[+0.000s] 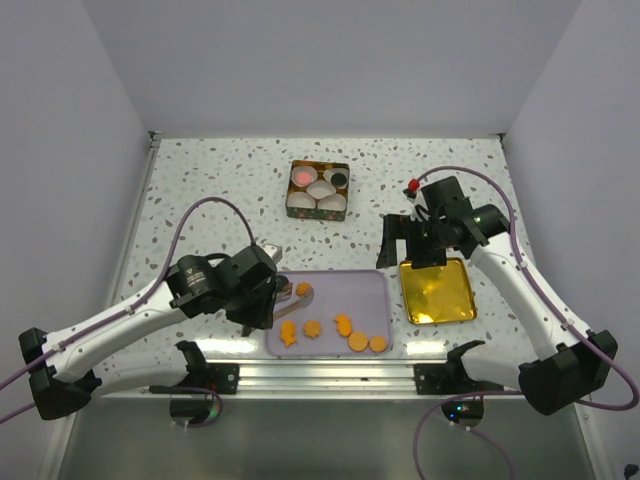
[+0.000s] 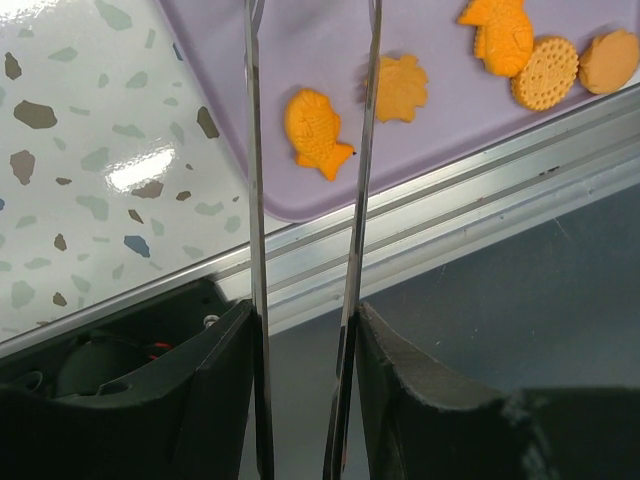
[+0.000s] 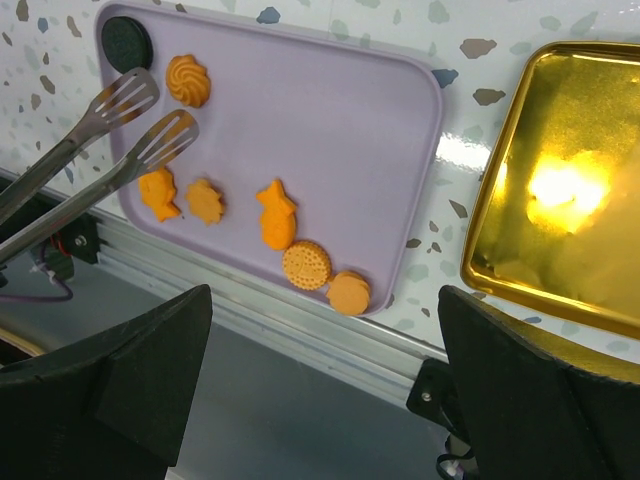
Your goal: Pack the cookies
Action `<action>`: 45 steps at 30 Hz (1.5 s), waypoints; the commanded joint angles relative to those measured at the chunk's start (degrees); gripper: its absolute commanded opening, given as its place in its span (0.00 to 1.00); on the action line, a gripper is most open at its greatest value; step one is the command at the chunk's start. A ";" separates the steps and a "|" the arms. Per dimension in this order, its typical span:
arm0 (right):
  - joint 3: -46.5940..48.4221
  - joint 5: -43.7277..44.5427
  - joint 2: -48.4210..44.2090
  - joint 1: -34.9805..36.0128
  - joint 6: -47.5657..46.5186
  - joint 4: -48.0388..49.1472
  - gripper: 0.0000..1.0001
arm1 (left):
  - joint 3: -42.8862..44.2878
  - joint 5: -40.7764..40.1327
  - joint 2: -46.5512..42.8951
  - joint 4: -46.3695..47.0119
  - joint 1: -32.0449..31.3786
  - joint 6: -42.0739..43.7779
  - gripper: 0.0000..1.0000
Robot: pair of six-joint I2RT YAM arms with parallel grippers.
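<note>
My tongs [image 3: 168,132] sit part open, empty, over the tray's [image 3: 330,130] near-left corner. Pick step: next lower, pinch fish cookie [image 2: 318,133].

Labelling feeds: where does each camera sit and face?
Top external: above and behind, facing down on speckled table; left arm, right arm show.
Left wrist: on left arm, facing along slotted metal tongs in left end effector.
Right wrist: on right arm, facing down past open right end effector.
Shared: lavender rectangular tray of orange cookies.
</note>
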 commanded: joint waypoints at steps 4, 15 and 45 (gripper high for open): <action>0.07 0.09 -1.65 0.17 -0.84 0.00 0.99 | -0.18 -1.96 1.68 1.84 -1.57 -1.89 0.47; -0.46 0.35 -2.00 0.17 -0.93 -0.09 0.99 | 1.14 -2.49 5.19 2.46 -1.92 -1.63 0.46; -0.11 2.37 -3.05 0.17 0.12 0.09 0.99 | 21.08 -8.99 18.19 -1.58 -1.39 7.59 0.36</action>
